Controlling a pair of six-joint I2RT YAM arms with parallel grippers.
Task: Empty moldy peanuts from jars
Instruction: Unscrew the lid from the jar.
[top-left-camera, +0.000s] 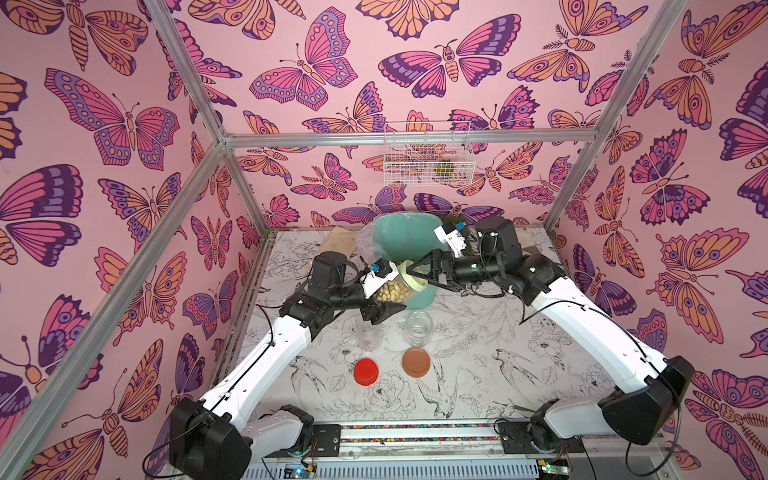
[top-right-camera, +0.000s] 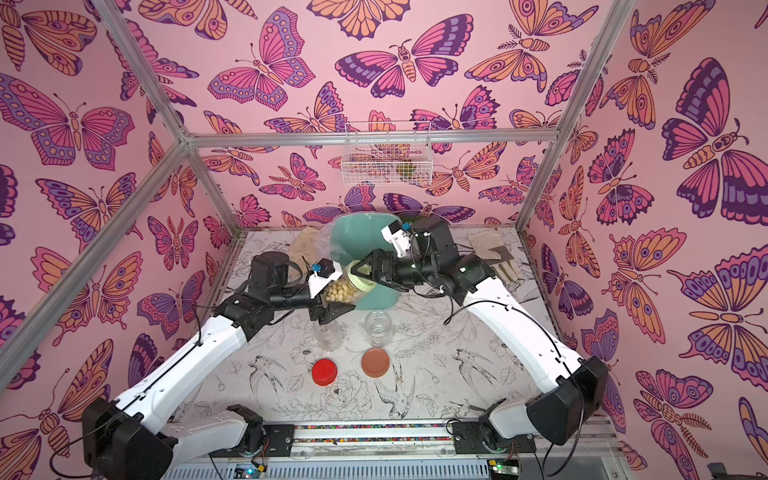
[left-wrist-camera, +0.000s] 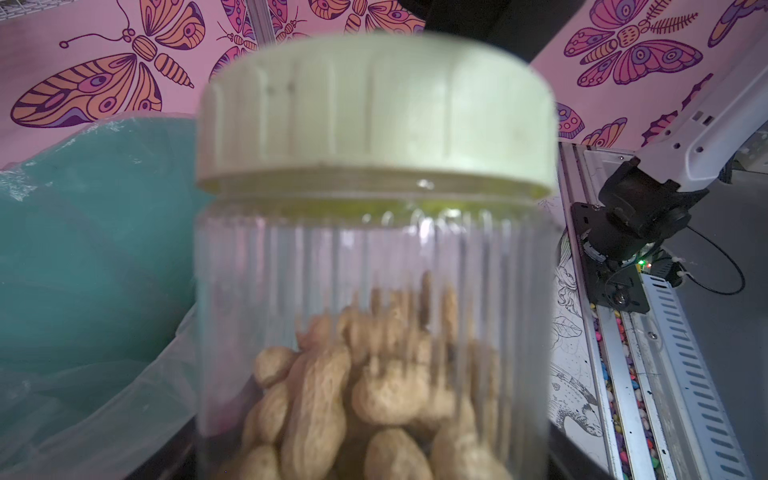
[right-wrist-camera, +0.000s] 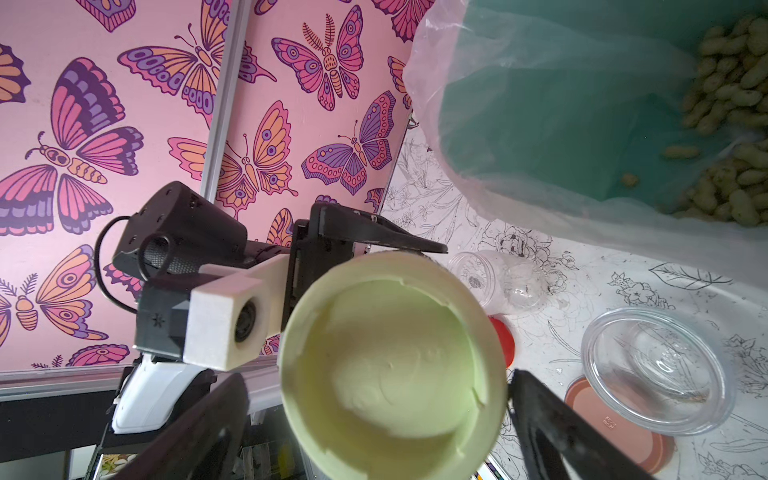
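- The left gripper is clenching the clear body of the last full jar. Its fingers are pressing on the wall well back from the pale green lid.
- It is holding the jar tilted with the capped end aimed at the other arm, probably to present the cap squarely for unscrewing.
- The right gripper is standing spread wide and grasping nothing. Its fingers are straddling the lid, one on each side of the rim.
- In the right wrist view one finger is sitting close against the rim while the opposite one is showing a clear gap. I judge that the clamp on the cap is not yet made.
- The moldy peanuts are lying inside the jar, between the left fingers and behind the lid as the right fingers meet it. They are heaping toward the base end, away from the cap.
- The teal bin is sitting just beyond both sets of fingers, with the jar hanging at its near wall. That is likely so tipping will need little travel once the cap is off. Peanuts are already lying in its liner.
- One empty jar and a second empty jar are sitting on the table beneath the left fingers. The red lid and brown lid are lying further back toward the arm bases, well apart from both grippers and seemingly parked out of the way.
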